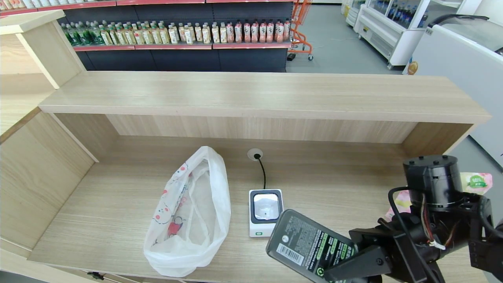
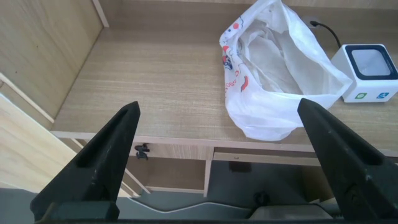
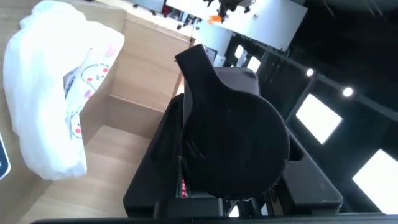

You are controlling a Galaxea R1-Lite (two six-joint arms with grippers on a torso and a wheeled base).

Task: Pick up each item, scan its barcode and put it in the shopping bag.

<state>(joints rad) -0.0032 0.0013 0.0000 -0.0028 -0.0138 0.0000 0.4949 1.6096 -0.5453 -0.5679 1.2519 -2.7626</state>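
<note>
Head view: right gripper [image 1: 347, 254] clamps dark packet [image 1: 308, 244] by scanner [image 1: 266, 212], likely for scanning.
Left gripper [image 2: 219, 107] gapes wide, empty, near bag [image 1: 188, 214].

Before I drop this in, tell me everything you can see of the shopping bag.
The bag is thin, white, half see-through plastic, crumpled, with a red and pink cartoon print on one side. It lies slumped on the wooden counter, left of the scanner with a gap between them. Its mouth gapes open upward and toward the back wall; handle loops sag inside. Its closed bottom lies near the counter's front edge. No item shows clearly inside. Only the counter touches it.
</note>
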